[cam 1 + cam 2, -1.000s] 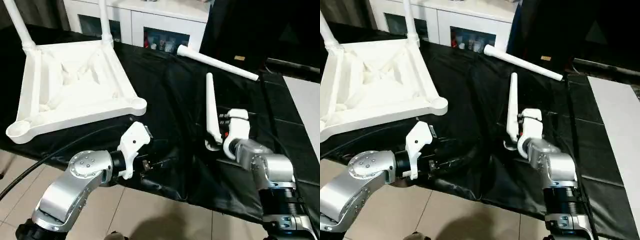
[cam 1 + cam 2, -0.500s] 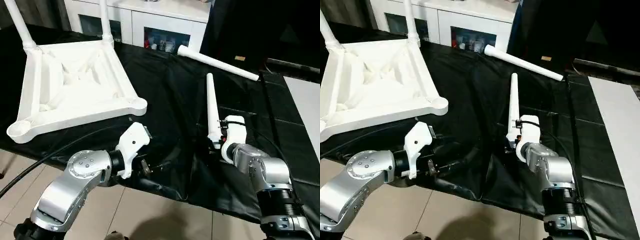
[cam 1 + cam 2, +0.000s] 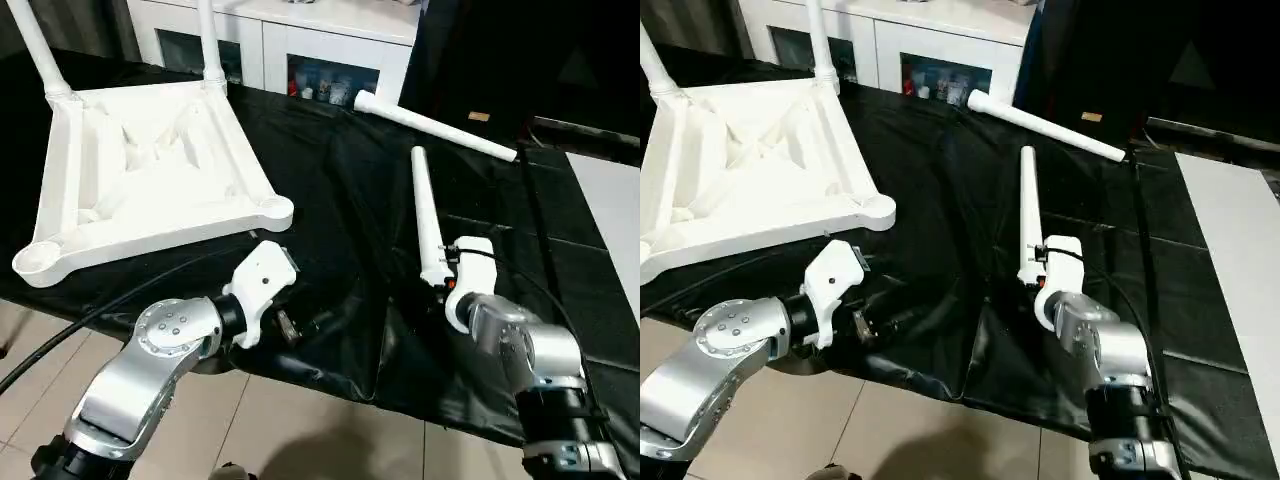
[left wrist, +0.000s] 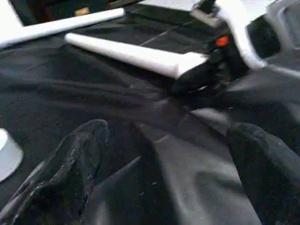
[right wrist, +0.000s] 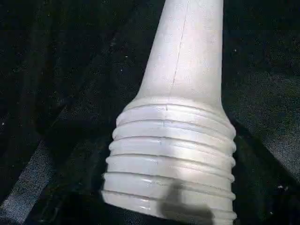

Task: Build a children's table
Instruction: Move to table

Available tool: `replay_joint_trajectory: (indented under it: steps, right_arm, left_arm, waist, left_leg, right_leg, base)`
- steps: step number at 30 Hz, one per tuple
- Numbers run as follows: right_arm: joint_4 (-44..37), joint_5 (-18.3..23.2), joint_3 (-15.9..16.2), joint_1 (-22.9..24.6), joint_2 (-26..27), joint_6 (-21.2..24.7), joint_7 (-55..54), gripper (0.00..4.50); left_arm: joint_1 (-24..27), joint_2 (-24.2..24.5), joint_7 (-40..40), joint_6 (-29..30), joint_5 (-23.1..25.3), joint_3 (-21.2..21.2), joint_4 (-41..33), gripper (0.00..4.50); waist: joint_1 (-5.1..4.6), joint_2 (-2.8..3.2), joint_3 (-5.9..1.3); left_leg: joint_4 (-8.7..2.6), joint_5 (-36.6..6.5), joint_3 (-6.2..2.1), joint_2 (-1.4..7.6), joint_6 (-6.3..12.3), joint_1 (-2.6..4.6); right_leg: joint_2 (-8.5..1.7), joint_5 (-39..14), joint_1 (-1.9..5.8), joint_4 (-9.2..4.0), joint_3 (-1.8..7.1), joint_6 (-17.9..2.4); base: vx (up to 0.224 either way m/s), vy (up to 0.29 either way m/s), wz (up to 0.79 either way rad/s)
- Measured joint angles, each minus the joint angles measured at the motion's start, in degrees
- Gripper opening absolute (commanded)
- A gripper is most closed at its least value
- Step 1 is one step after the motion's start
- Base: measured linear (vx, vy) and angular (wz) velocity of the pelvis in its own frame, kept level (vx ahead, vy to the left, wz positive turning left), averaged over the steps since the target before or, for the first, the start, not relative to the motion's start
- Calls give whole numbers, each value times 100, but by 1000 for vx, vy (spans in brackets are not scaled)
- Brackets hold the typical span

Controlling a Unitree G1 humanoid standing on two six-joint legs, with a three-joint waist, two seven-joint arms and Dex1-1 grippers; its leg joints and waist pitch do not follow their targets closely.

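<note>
The white tabletop (image 3: pixel 170 235) lies upside down on the black cloth at the left. Two legs (image 3: pixel 40 50) (image 3: pixel 208 35) stand upright in its far corner sockets. A loose leg (image 3: pixel 425 210) lies right of centre, its threaded thick end (image 5: pixel 171 159) pointing towards me. My right gripper (image 3: pixel 440 283) is right at that thick end. Another loose leg (image 3: pixel 435 124) lies further back. My left gripper (image 4: pixel 168 154) is open low over the cloth near the front edge, with nothing between its fingers (image 4: pixel 79 159).
A white cabinet (image 3: pixel 300 45) with dark glass doors stands behind the work surface. The black cloth (image 3: pixel 340 190) is wrinkled near the front edge. A black cable (image 3: pixel 60 340) runs to my left arm. Tiled floor (image 3: pixel 300 430) lies below the edge.
My right gripper is closing on the near leg's thick end, and that leg lies much as before on the cloth. My left gripper has opened wider and turned slightly.
</note>
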Motion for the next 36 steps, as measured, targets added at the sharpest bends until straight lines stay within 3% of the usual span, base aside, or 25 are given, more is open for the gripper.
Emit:
replay_joint_trajectory:
  steps: [8, 11, 16, 20, 21, 22, 23, 24, 25, 26, 27, 28, 29, 30, 31, 32, 33, 34, 35, 36]
  right_arm:
    - [-165, 36, 0, 140, 21, -19, 23, 290]
    - [-465, 32, 41, 394, 67, -550, 158, 290]
    - [-1335, 106, 80, 446, 105, -1347, 376, 287]
    - [-1759, -37, 512, 433, 42, -1729, 591, 287]
    - [-1762, -80, 638, 433, 46, -1784, 625, 287]
    - [-1761, -91, 685, 436, 77, -1786, 626, 287]
    - [-1747, -97, 693, 435, 114, -1786, 618, 287]
    - [-1746, -98, 694, 423, 152, -1786, 608, 287]
    - [-1746, -99, 695, 415, 161, -1786, 604, 287]
    - [-1746, -103, 692, 390, 156, -1786, 588, 287]
    - [-1746, -119, 673, 350, 146, -1785, 551, 287]
    - [-1746, -133, 651, 323, 129, -1786, 519, 287]
    - [-1737, -149, 618, 327, 86, -1792, 472, 287]
    - [-1676, -174, 571, 332, 55, -1795, 412, 287]
    - [-1654, -201, 561, 334, 49, -1795, 377, 287]
    - [-1652, -256, 554, 313, 53, -1803, 332, 287]
    - [-1631, -304, 605, 278, 108, -1817, 281, 287]
    - [-1630, -340, 685, 268, 120, -1821, 268, 287]
    - [-1632, -350, 759, 247, 124, -1823, 286, 287]
    - [-1631, -350, 791, 250, 132, -1823, 325, 287]
  left_arm:
    - [0, -636, 915, -148, 252, 250, 316, 450]
    - [9, -1253, 1539, -168, 59, 786, 336, 450]
    - [15, -1219, 2010, -266, 212, 1002, 414, 450]
    - [-92, -1551, 2571, -240, 348, 1316, 732, 450]
    - [-115, -1575, 2635, -241, 380, 1330, 732, 450]
    - [-166, -1586, 2683, -242, 409, 1332, 738, 450]
    - [-236, -1594, 2744, -242, 437, 1343, 745, 450]
    - [-302, -1605, 2794, -247, 452, 1366, 744, 450]
    - [-308, -1604, 2807, -247, 462, 1370, 744, 450]
    - [-307, -1596, 2823, -247, 475, 1374, 749, 450]
    - [-307, -1596, 2861, -247, 481, 1378, 763, 450]
    - [-314, -1603, 2874, -246, 482, 1383, 766, 450]
    - [-320, -1675, 2876, -246, 481, 1356, 774, 450]
    - [-307, -1720, 2879, -246, 483, 1330, 780, 450]
    - [-293, -1712, 2894, -246, 488, 1339, 786, 450]
    - [-311, -1723, 2932, -249, 473, 1397, 780, 450]
    - [-325, -1731, 3004, -254, 461, 1529, 793, 450]
    - [-305, -1738, 3040, -247, 453, 1645, 821, 450]
    - [-311, -1707, 3058, -258, 432, 1745, 821, 450]
    - [-316, -1705, 3076, -281, 419, 1851, 819, 450]
  waist:
    - [2, -2, -1]
    - [4, -2, -1]
    - [-24, -1, 0]
    - [-65, -1, 0]
    - [-107, 5, 4]
    - [-177, 27, 16]
    - [-238, 31, 18]
    - [-328, 33, 17]
    - [-356, 26, 13]
    - [-383, 20, 10]
    - [-394, 8, 2]
    - [-360, 3, -7]
    - [-328, -2, -6]
    - [-258, -30, 12]
    - [-230, -23, 7]
    - [-229, 25, -16]
    - [-169, 24, -2]
    - [-154, 35, -5]
    - [-157, 6, -19]
    - [-148, -35, -41]
  left_leg:
    - [1, 0, 0, 0, 0, -1]
    - [1, 0, 0, 1, 0, -5]
    - [1, 0, 0, 5, 2, -5]
    - [4, 0, -35, 22, 0, -1]
    - [2, 5, -77, 54, -6, 3]
    - [2, 29, -187, 58, -2, -20]
    - [2, 43, -327, 55, -12, -54]
    - [0, 54, -573, 4, -28, -104]
    - [-1, 57, -705, -11, -31, -122]
    - [-26, 57, -887, -83, -31, -141]
    - [-90, 56, -1101, -167, -29, -206]
    - [5, 8, -1153, -201, 45, -277]
    - [349, -163, -991, -142, 319, -373]
    - [1112, -289, -535, -76, 523, -512]
    - [1245, -366, -317, -96, 648, -436]
    - [1009, -566, -162, -111, 711, -242]
    - [726, -624, -158, -27, 350, -133]
    - [664, -569, -168, 49, 315, -117]
    - [658, -535, -156, 67, 274, -116]
    - [674, -500, -150, 64, 265, -117]
  right_leg:
    - [0, 2, 1, 0, 0, -1]
    - [-1, 3, -1, -3, 0, -2]
    - [3, 2, -5, -4, -1, -1]
    - [20, 6, 20, -14, -36, -9]
    - [36, 1, 43, -16, -83, -52]
    - [36, -24, 85, -7, -196, -148]
    - [45, -62, 106, 20, -313, -270]
    - [74, -156, 102, 107, -448, -557]
    - [102, -213, 109, 157, -521, -713]
    - [110, -263, 110, 213, -598, -795]
    - [120, -275, 114, 203, -705, -810]
    - [114, -278, 111, 167, -827, -802]
    - [98, -285, 115, 157, -979, -776]
    - [59, -298, 176, 141, -1157, -727]
    - [47, -297, 242, 69, -1341, -723]
    - [127, -277, 253, -9, -1456, -699]
    - [251, -216, 251, -118, -1463, -689]
    - [308, -273, 179, 48, -1294, -557]
    - [261, -350, 18, 512, -938, -415]
    - [107, -367, -123, 801, -422, -286]
  base:
    - [0, 0, 0]
    - [0, 0, 0]
    - [0, 0, 0]
    - [0, 0, 0]
    - [-7, -58, 18]
    - [-7, -58, 18]
    - [-14, -104, 40]
    - [-20, -142, 45]
    - [-20, -142, 45]
    - [-51, -170, 40]
    - [-62, -190, 41]
    - [-62, -190, 41]
    - [-38, -197, 44]
    - [-11, -184, 44]
    - [-11, -184, 44]
    - [2, -171, 34]
    - [-15, -188, 18]
    - [-15, -188, 18]
    - [-6, -189, 12]
    - [-17, -179, 11]
